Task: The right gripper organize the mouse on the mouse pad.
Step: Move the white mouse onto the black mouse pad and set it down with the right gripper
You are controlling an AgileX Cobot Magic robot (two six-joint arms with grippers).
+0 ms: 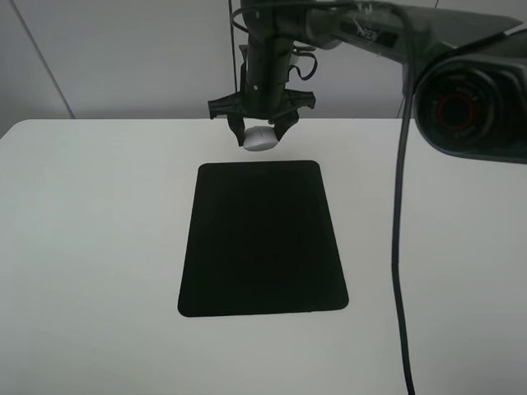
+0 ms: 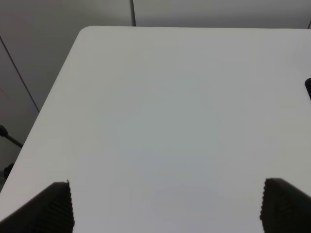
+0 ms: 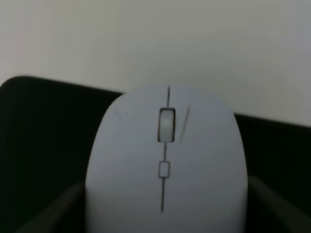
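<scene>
Exterior high shows the right gripper [image 1: 262, 136], fingers clamped on the mouse [image 1: 259, 140], at the far edge of the mouse pad [image 1: 262, 239]; the left gripper [image 2: 165, 206] has its fingers apart.

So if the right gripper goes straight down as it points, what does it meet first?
Likely the mouse pad near its far edge; the mouse in the right gripper would touch first. The right wrist view shows black pad under the mouse. Depth is unclear, so it could be bare table beyond.
</scene>
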